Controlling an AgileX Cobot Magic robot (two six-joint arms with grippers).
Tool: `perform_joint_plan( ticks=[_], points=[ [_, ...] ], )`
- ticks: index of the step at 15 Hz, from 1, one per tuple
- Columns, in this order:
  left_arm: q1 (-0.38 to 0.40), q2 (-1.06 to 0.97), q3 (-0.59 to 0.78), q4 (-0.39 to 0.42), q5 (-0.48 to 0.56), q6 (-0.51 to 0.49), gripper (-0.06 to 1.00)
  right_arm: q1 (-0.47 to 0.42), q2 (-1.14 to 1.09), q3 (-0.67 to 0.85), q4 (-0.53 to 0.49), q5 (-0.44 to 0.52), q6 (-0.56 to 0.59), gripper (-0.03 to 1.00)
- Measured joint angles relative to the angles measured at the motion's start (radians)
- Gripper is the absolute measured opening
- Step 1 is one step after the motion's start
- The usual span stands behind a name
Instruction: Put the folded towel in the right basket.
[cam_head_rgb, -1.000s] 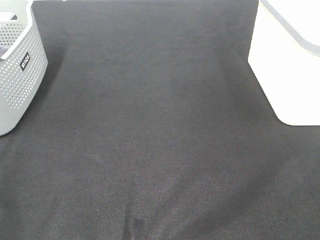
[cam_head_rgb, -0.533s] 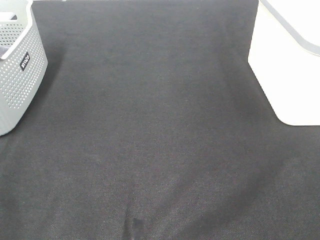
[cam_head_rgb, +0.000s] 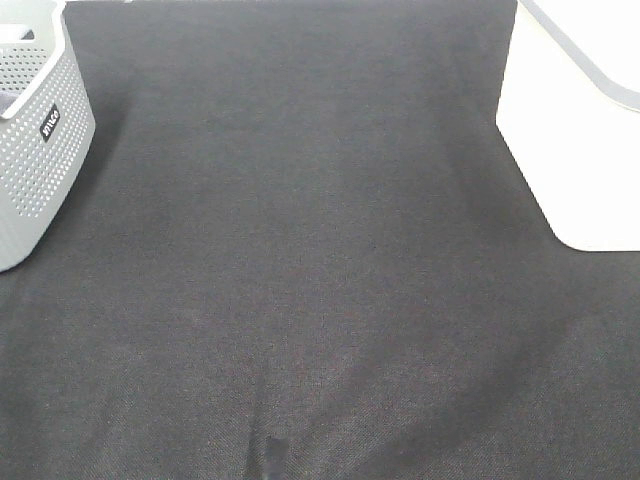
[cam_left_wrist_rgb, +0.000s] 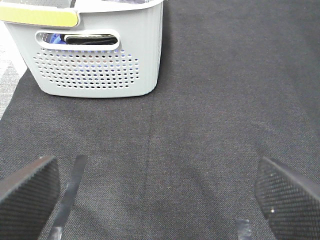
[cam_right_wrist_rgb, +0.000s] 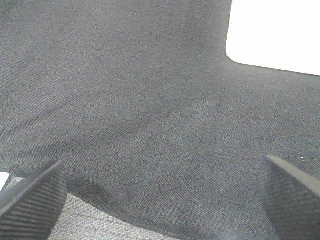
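Exterior high shows right basket (cam_head_rgb: 590, 140) upright; both wrist views show end effectors (cam_left_wrist_rgb: 150, 200) (cam_right_wrist_rgb: 160, 200) spread.

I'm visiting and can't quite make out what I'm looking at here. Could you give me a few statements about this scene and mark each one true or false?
1. A purple towel lies in the middle of the dark mat. False: no towel shows on the mat in any view.
2. The right basket has smooth, solid cream-white sides. True.
3. The left gripper is clamped on something. False: its fingers stand wide apart with only mat between them.
4. The grey perforated basket stands at the left edge of the overhead view. True.
5. The right gripper is open and empty. True.
6. Both baskets touch each other. False: they stand at opposite sides of the mat.
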Motion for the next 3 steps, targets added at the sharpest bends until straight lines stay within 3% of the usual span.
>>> perform_joint_plan(
  ticks=[3],
  points=[
    [0.0,0.0,0.0,0.0,0.0,0.0,0.99,0.0,0.0,0.0,0.0,0.0,0.0,0.98]
  ],
)
